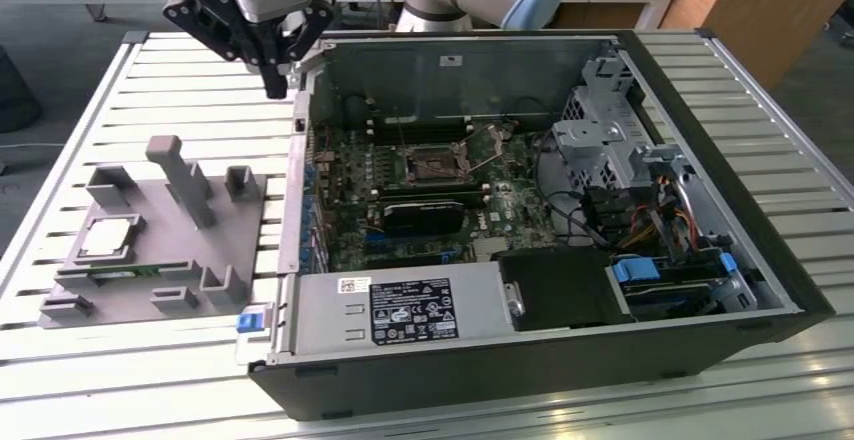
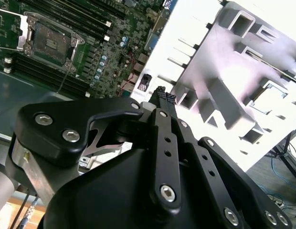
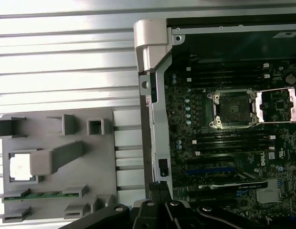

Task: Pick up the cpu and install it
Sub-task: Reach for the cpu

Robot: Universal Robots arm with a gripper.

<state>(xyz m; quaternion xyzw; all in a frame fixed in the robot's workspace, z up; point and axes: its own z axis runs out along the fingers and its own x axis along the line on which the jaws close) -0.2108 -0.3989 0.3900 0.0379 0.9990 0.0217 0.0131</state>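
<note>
Your pincer [image 1: 276, 82] is hanging pressed together and carrying nothing, above the wall of the computer case [image 1: 534, 370] that is facing the grey fixture [image 1: 160, 252]. The cpu [image 1: 110, 237] is lying flat in a square pocket of that fixture on the slatted bench [image 1: 120, 90], well apart from the pincer; the pocket is probably keeping it square for a grasp from above. On the motherboard [image 1: 350, 210], the socket [image 1: 434, 167] is standing open, likely to receive it.

Shiny metal cpu [image 1: 110, 237], matt grey tray [image 1: 247, 232]
</note>
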